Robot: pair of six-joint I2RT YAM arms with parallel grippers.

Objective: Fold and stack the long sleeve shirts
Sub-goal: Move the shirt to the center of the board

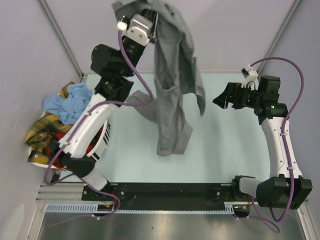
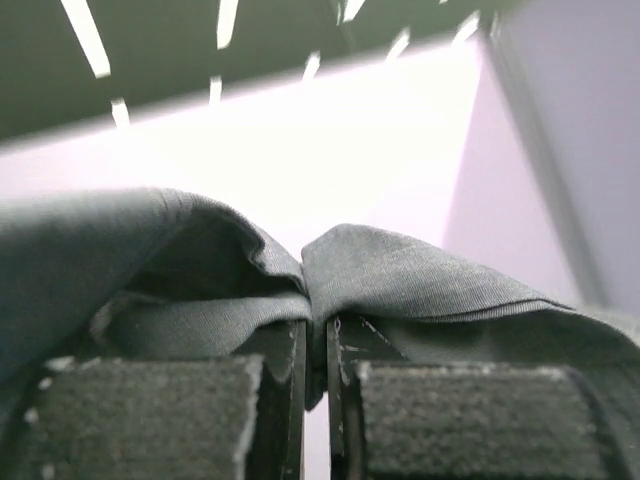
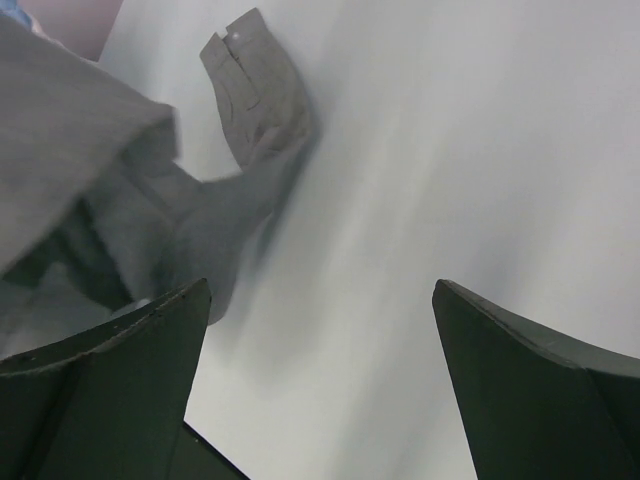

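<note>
Clamping a fold of the grey shirt (image 1: 172, 90), the left gripper (image 2: 316, 350) has its jaws pinched tight, with cloth bunched over both pads. From that grip the shirt hangs straight down, its long axis vertical. The gripper is raised high, yet the lower end of the shirt rests on the table (image 1: 225, 150) directly beneath it. A sleeve (image 1: 142, 107) trails along the table beside the hanging body, on the left arm's side.

On the shirt's other side and lower than the left hand, the right gripper (image 1: 221, 96) hangs empty with its jaws spread wide, aimed at the cloth but well apart from it. Its own camera shows shirt fabric ahead and to one side.

The right gripper looks best placed to take a second hold, probably on the free edge facing it, so the garment can be spread flat for folding.

Farthest off, beyond the left arm, the basket (image 1: 102, 142) holds the blue shirt (image 1: 67, 102) and the yellow plaid shirt (image 1: 42, 130) in a heap, not yet folded.
</note>
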